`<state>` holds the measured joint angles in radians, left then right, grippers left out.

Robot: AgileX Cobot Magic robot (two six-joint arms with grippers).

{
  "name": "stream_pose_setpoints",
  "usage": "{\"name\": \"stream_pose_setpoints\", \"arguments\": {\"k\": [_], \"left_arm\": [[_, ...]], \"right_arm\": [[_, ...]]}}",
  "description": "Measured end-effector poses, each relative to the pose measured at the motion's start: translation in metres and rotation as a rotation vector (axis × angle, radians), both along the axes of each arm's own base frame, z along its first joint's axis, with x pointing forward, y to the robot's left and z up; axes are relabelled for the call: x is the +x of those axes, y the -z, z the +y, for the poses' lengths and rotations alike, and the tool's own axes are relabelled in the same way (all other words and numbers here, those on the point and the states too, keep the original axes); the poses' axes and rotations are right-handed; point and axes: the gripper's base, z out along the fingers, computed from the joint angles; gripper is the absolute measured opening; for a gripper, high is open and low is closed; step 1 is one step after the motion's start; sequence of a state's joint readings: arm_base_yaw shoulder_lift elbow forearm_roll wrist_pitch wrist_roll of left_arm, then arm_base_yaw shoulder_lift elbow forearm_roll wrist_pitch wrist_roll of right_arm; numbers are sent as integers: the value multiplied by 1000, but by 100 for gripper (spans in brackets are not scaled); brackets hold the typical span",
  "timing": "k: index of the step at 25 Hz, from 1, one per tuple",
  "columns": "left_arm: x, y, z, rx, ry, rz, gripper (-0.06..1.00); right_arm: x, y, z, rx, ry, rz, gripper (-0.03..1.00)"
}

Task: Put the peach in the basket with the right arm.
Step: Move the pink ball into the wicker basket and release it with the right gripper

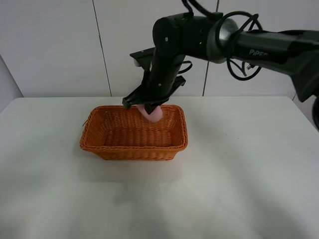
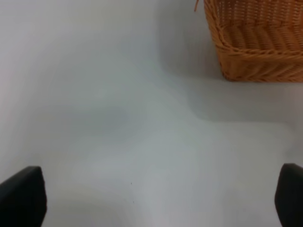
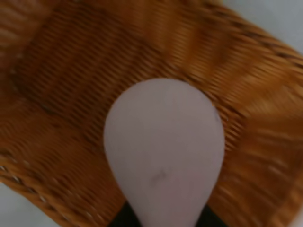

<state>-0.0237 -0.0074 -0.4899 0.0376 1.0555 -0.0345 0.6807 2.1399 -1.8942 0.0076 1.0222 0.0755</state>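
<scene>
peach point(image 3: 163, 151), pinched in the closed right hand point(image 1: 148, 106), hangs over the basket point(image 1: 137, 151) interior near its far wall, apparently so that release drops it inside; left hand point(image 2: 156, 198), spread wide and empty, hovers over the surface point(image 2: 118, 118) beside the basket.

Exterior high: elevated, looking down at the basket point(image 1: 132, 149) long side on, mid-range. Left wrist: low, aimed at basket corner, well apart. Right wrist: directly above basket interior, very close. All share basket.
</scene>
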Motion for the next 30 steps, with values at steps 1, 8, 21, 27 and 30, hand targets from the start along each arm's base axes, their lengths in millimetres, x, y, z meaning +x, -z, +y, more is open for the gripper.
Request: {"name": "stream_pose_setpoints", "arguments": {"k": [1,8,21,27,30], "left_arm": [[0,0,0,0,0,0,99],[0,0,0,0,0,0,99],[0,0,0,0,0,0,99],[0,0,0,0,0,0,99],[0,0,0,0,0,0,99]], "right_arm": [[2,10,5,1,-5,2,0],[17,75,22,4,-10,0,0],[17,83,22,-9,-7,19,68],[11,42,17,25,-7,-20,69],[5,3,11,58,-9,-69,69]]}}
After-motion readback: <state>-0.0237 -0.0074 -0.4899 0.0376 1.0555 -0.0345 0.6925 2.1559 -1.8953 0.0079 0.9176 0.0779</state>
